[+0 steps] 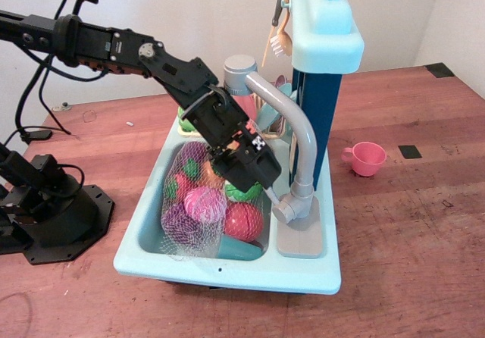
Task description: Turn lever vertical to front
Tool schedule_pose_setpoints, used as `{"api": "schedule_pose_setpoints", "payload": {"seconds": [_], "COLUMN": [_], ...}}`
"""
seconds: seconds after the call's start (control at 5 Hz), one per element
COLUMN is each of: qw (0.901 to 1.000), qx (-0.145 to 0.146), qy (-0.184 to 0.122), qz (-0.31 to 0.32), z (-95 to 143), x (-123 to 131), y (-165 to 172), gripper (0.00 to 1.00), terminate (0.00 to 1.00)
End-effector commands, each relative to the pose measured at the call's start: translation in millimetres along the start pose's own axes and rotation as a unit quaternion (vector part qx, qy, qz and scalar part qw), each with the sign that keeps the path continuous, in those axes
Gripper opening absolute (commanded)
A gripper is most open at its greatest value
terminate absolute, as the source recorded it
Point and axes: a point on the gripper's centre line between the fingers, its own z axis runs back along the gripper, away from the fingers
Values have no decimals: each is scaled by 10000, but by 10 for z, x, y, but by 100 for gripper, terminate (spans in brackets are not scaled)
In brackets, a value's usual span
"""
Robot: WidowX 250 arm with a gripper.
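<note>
robot hand up over the toy sink

the black gripper [254, 173] hangs above the light blue sink [227, 266], over a net bag of toy food [204, 205]. you cannot tell how far open it is, or if it holds anything. the short grey lever [283, 209] sticks up and to the left from the bottom of the grey faucet [292, 122], just right of the gripper. a pink cup [367, 158] sits far off to the right on the brown table [409, 262].

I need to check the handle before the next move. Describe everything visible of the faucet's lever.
The lever is a short, stubby grey plastic handle with a rounded end, jutting from the faucet's base collar up and to the left, over the edge of the sink basin. The end effector hangs just above and left of it; contact can't be judged.
</note>
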Motion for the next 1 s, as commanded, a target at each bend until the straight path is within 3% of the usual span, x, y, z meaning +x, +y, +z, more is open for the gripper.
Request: {"api": "schedule_pose_setpoints", "payload": {"seconds": [0.0,0.6,0.8], "qw": [9999,9996,9986], "qx": [29,63,338], "qy": [145,177,313], "qz": [60,233,271], "z": [-47,47,110], "x": [42,-111,-115], "y": [24,494,590], "gripper": [100,100,100], "terminate": [0,0,100]}}
